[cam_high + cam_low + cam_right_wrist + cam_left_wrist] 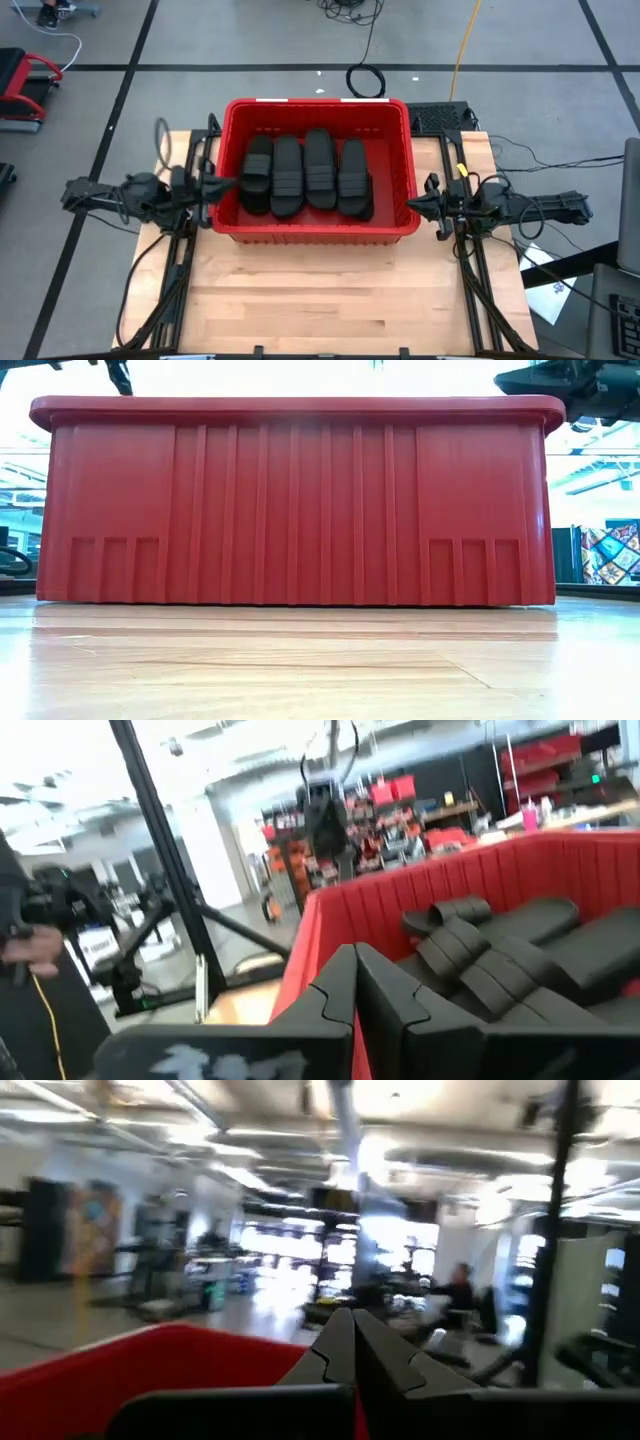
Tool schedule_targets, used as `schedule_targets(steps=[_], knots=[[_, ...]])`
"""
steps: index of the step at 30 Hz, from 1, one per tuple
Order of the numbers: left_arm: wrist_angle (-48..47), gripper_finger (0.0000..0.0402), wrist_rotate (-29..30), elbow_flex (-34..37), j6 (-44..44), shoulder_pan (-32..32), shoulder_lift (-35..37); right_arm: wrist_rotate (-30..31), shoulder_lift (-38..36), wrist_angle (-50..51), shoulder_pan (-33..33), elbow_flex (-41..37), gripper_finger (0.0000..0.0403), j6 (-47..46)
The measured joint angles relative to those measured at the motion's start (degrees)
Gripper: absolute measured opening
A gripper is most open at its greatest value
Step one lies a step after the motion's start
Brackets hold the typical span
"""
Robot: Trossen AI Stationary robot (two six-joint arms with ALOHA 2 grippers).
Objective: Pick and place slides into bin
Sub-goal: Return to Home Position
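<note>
Your slides (pixel 305 175) lie inside the red bin (pixel 315 103). Four show on top in a row, side by side; whether more sit beneath them cannot be told from here. The bin stands toward the back of the wooden table (pixel 320 300).

Your left claw (pixel 224 185) is at the bin's left rim, its fingers pressed together on nothing. Your right claw (pixel 418 205) is just beside the bin's right wall, likewise closed and empty.

The job looks finished apart from parking the arms, so the danger now is the bin itself. Both claws sit close to its thick rim. If you pull either one back low or at a slant, a finger could hook that rim and drag or tip the bin, spilling what you have packed. Lift clear first, then retreat.
</note>
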State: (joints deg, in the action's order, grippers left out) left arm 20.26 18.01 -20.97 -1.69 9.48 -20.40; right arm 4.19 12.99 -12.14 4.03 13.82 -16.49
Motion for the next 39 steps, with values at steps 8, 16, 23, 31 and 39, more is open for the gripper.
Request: schedule_targets(steps=[8, 16, 23, 31, 39], knots=[[-11.62, 0.0000, -0.32, 0.15, 5.17, 0.83, 3.91, 1.76, -0.91, -2.41, -0.03, -1.57, 0.0000, 0.38], [-22.76, 0.0000, -4.13, 0.00, 0.65, 0.89, 14.37, 7.91, -1.60, -2.67, -0.04, -1.57, 0.0000, 0.63], [-29.90, 0.0000, -5.11, -0.02, -1.03, 0.89, 20.17, 8.40, -1.59, -2.38, -0.04, -1.57, 0.0000, 0.56], [-30.91, 0.0001, -8.94, 0.00, -7.07, 0.91, 19.74, 9.35, -1.59, -2.35, -0.04, -1.55, 0.0000, 0.46], [-30.76, 0.0014, -9.11, 0.00, -7.85, 0.91, 19.67, 9.31, -1.55, -2.63, -0.04, -1.54, 0.0000, 0.68]])
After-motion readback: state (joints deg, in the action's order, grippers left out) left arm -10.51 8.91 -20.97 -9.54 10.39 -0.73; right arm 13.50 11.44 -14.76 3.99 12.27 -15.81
